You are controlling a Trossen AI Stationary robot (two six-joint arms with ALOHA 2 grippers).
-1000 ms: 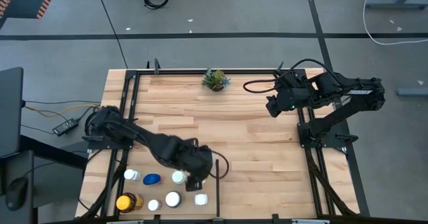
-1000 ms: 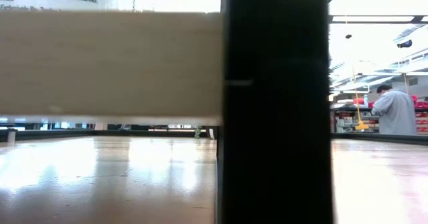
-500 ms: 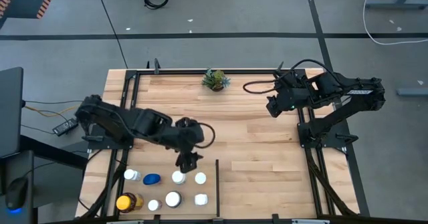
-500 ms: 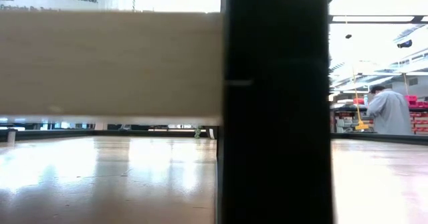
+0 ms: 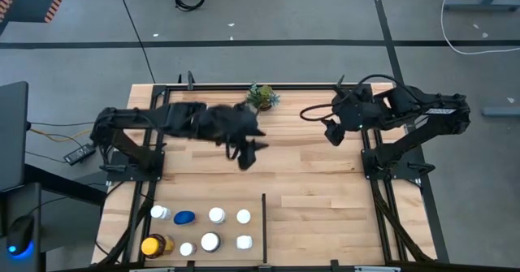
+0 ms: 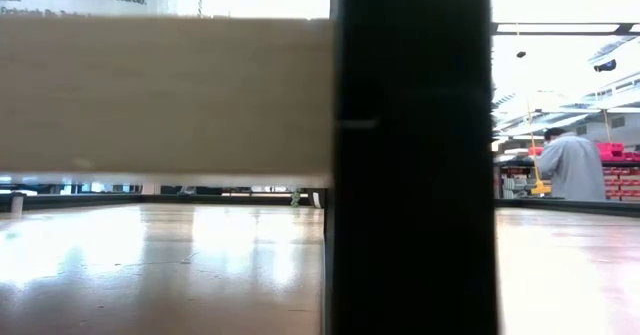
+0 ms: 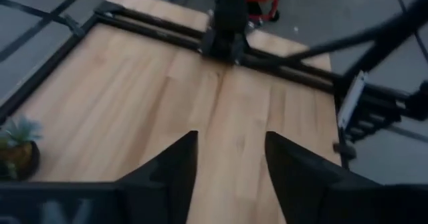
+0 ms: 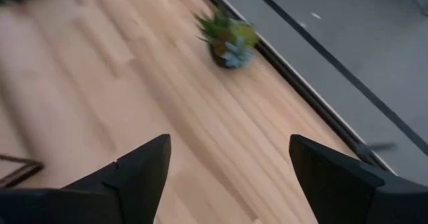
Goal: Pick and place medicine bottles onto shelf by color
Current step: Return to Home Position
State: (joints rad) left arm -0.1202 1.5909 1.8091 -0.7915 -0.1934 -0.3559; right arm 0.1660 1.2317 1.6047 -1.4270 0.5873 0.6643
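Observation:
Several small bottles stand upright on the light-wood shelf (image 5: 309, 183) at its near left, left of the short black divider bar (image 5: 263, 223). They are white-capped ones (image 5: 216, 215) (image 5: 243, 216) (image 5: 210, 242), a blue one (image 5: 184, 218) and an amber one with a yellow lid (image 5: 153, 245). My left gripper (image 5: 248, 152) hangs over the middle of the shelf, well beyond the bottles, open and empty (image 7: 231, 157). My right gripper (image 5: 331, 132) is starting to move at the far right, open and empty (image 8: 227, 177).
A small green potted plant (image 5: 260, 97) stands at the far edge, close to my left arm. It also shows in the right wrist view (image 8: 227, 33). A black post (image 6: 410, 155) and a wood plank (image 6: 160, 95) block most of the low view. A person (image 6: 575, 165) stands far behind.
My left gripper has risen from among the bottles by the divider bar. It has swung toward the far edge, out to the middle of the shelf. A white-capped bottle now stands uncovered where the gripper was.

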